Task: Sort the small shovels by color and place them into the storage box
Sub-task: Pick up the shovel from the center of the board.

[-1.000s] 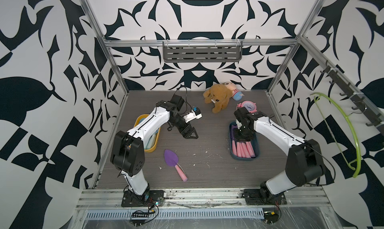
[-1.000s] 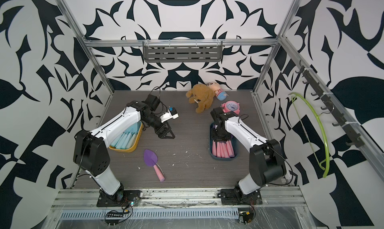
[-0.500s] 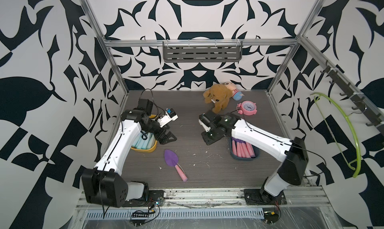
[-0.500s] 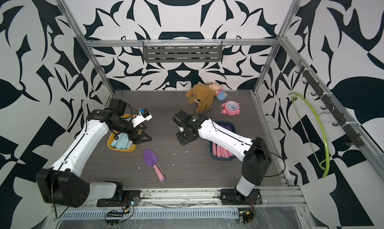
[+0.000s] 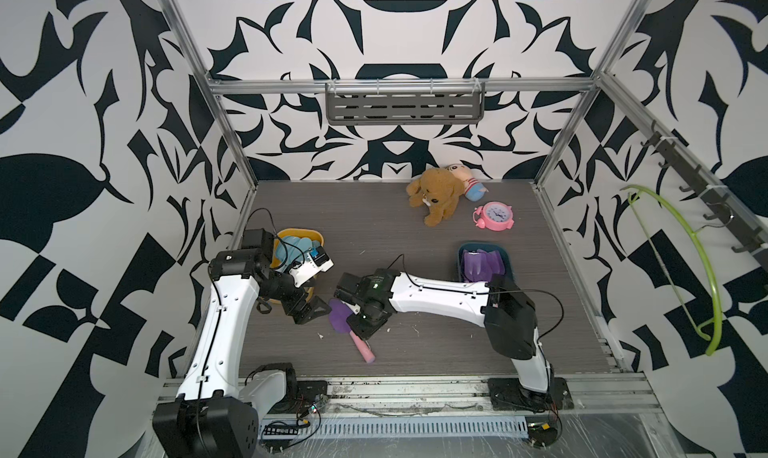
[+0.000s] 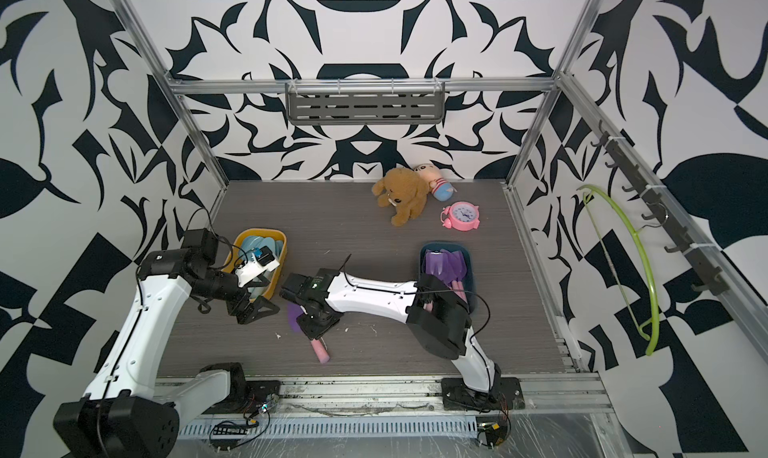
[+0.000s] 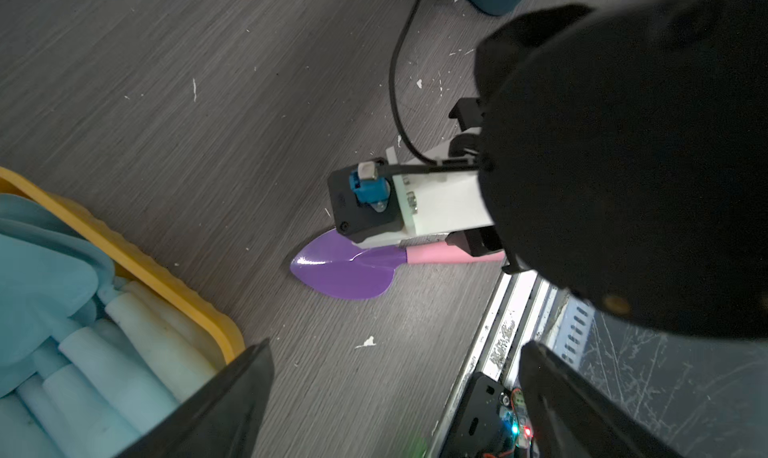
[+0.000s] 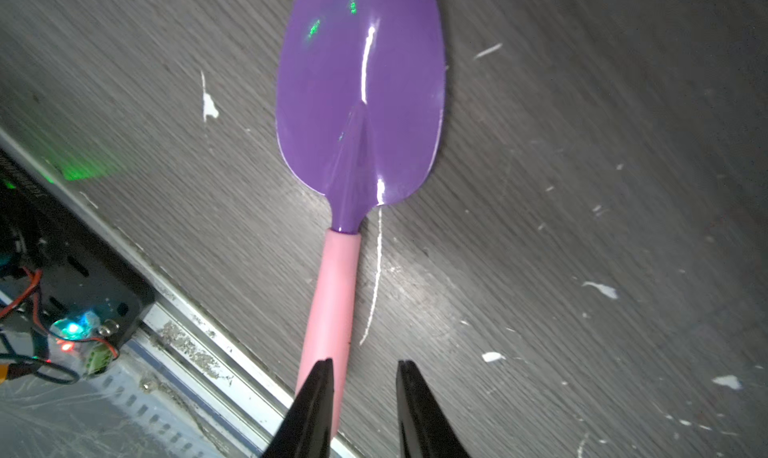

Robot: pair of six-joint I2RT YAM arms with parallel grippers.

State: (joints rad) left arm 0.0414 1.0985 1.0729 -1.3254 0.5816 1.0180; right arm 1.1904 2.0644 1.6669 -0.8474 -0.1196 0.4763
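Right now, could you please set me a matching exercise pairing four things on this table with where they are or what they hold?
Things:
1. purple-bladed plastic shovel with a pink handle
2. yellow plastic storage box
3. dark blue plastic storage box
4. round pink alarm clock

States:
a. holds purple shovels
b. lies loose on the grey table
c. sits near the brown plush dog
d. holds light blue shovels

Pairs: 1-b, 2-d, 3-a, 4-c
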